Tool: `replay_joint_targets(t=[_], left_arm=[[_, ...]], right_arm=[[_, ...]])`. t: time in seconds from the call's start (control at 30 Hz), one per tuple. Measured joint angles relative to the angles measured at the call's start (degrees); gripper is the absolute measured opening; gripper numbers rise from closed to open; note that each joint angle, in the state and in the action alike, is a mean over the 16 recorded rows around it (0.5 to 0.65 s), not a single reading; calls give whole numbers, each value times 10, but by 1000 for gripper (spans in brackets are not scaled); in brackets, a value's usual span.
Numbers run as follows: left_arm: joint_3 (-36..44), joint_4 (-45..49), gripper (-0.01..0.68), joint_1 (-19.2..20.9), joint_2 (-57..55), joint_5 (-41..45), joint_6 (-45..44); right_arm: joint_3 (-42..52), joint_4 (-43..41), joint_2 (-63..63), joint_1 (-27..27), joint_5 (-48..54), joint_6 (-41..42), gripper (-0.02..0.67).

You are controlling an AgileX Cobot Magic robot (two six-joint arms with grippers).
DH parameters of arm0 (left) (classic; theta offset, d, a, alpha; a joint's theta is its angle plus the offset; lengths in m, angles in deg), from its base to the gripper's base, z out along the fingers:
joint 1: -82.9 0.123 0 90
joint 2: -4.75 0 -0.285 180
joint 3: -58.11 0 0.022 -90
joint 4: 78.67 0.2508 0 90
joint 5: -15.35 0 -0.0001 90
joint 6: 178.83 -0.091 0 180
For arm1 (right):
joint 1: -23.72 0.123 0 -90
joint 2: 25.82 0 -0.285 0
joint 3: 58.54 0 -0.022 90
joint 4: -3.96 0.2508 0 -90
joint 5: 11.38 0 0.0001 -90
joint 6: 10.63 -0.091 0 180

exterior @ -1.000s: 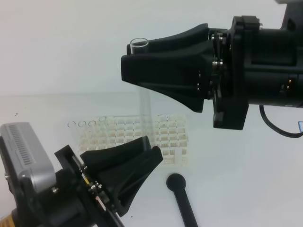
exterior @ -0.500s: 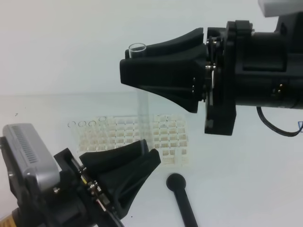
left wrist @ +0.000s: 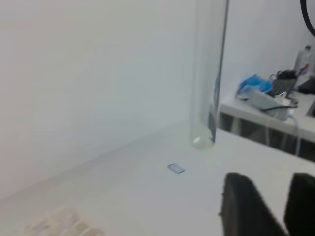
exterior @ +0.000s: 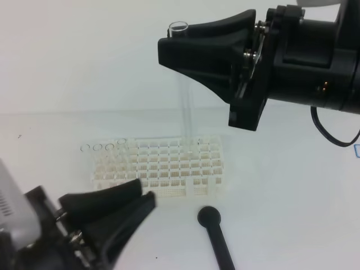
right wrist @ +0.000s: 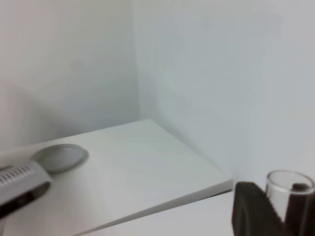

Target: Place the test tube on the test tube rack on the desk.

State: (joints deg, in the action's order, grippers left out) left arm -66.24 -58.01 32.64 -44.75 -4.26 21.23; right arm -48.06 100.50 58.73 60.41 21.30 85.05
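Note:
The test tube (exterior: 184,95) is clear glass and stands upright, held near its rim by my right gripper (exterior: 175,48), which is shut on it. Its round bottom hangs just above the back right part of the white test tube rack (exterior: 160,167) on the desk (exterior: 281,214). The tube also shows in the left wrist view (left wrist: 207,73) and its rim shows in the right wrist view (right wrist: 289,189). My left gripper (exterior: 140,205) is low at the front left, in front of the rack, with nothing between its fingers; their gap is unclear.
A black round-ended rod (exterior: 216,236) lies on the desk in front of the rack's right end. Several small glass rims (exterior: 97,147) stand at the rack's back left. A small blue tag (left wrist: 175,168) lies on the desk.
My right gripper has moved up and to the right with the tube, now over the rack's right part. My left gripper has drawn back down and to the left.

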Motion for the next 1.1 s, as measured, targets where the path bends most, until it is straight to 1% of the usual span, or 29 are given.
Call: replay_joint_targets(t=[0.3, 0.43, 0.57, 0.67, 0.77, 1.1], left_arm=[[0, -4, 25, 3, 165, 218, -21], [0, -16, 4, 14, 236, 305, -20], [0, -36, 1, 43, 290, 367, -18], [0, -52, 0, 80, 319, 399, -17], [0, -67, 0, 131, 337, 419, -16], [0, -84, -1, 351, 358, 443, -16]], right_arm=[[0, 3, 0, 0, -32, 21, 127], [0, 4, 0, 0, -40, 29, 127], [0, 5, 0, 0, -51, 36, 127], [0, 6, 0, 0, -62, 42, 127], [0, 7, 0, 0, -74, 47, 127], [0, 10, 0, 0, -101, 61, 127]])
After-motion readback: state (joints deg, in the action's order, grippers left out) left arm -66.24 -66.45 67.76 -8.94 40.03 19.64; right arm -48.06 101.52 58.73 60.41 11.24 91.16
